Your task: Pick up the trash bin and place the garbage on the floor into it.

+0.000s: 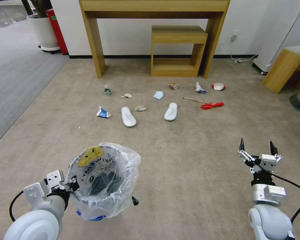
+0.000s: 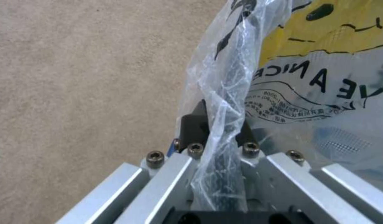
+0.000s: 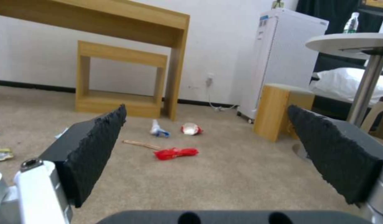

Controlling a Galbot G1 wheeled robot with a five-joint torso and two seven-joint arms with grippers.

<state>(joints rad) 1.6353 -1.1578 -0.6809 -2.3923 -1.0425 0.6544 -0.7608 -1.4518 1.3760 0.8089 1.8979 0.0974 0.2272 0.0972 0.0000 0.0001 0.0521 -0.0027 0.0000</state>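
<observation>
Fingers of our left gripper [image 2: 218, 137] were clamped on the trash bin [image 1: 103, 180] rim through its bag, right gripper [image 1: 257, 146] spread wide; we judged carrying it level toward the garbage [image 1: 128, 116] best.

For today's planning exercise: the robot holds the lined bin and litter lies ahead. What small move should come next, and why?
Probably roll forward toward the litter. The left hand is shut on the trash bin, the right hand hangs open and empty, and the nearest white slipper lies well ahead on the carpet.
</observation>
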